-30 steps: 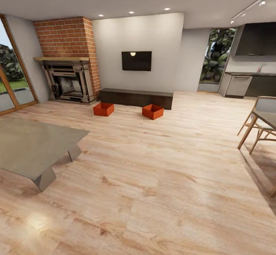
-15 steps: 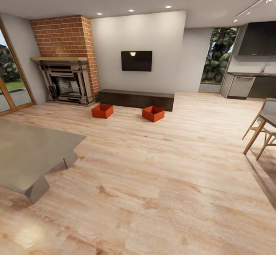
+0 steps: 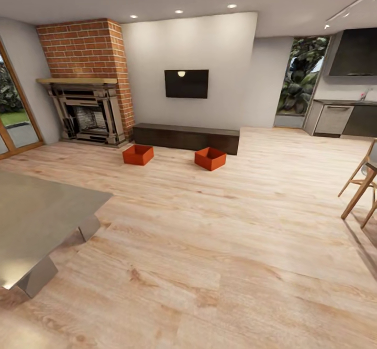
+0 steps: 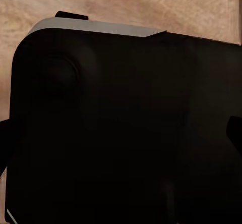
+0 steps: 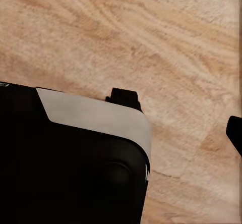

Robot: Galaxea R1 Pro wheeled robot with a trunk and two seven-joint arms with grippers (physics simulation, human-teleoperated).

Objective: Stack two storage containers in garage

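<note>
The two storage containers, one at left and one at right, are sitting on the wood-plank floor far ahead, near the dark bench. The robot should be approaching straight and stopping close. Whether either claw is apart, I cannot tell.

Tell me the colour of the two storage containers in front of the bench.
Both storage containers are orange-red, shown best in the head view.
</note>
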